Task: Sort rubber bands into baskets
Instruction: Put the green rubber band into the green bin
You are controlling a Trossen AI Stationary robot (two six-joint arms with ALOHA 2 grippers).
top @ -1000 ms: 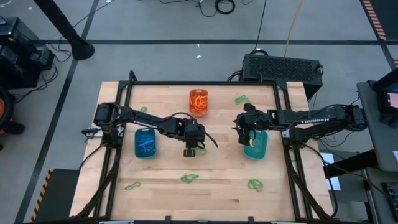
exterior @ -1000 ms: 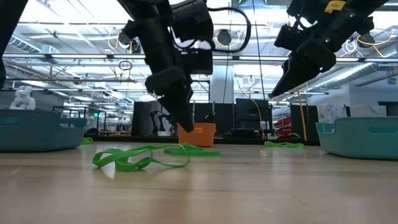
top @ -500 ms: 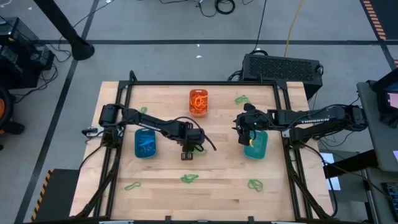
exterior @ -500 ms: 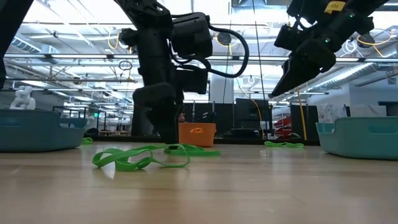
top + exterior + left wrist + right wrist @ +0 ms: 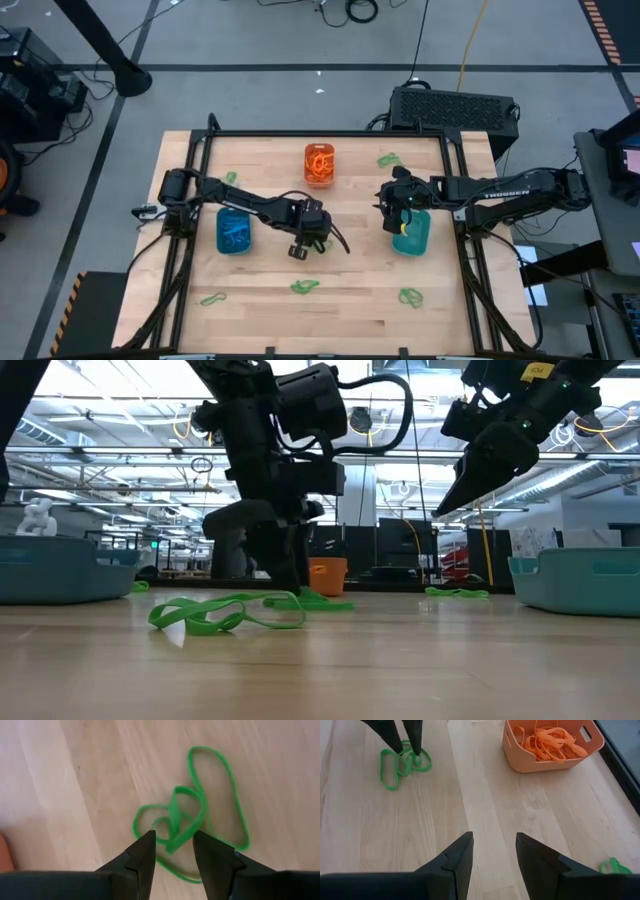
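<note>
High view: orange basket [image 5: 319, 164] w/ orange bands, blue basket [image 5: 234, 231] w/ blue ones look sorted; teal basket [image 5: 411, 233] by right claw [image 5: 399, 226], tips apart, empty. Green rubber bands [image 5: 304, 287] lie scattered on worktop [image 5: 270, 300]; left claw [image 5: 299, 250], tips apart, straddles one tangle [image 5: 192, 827].
</note>
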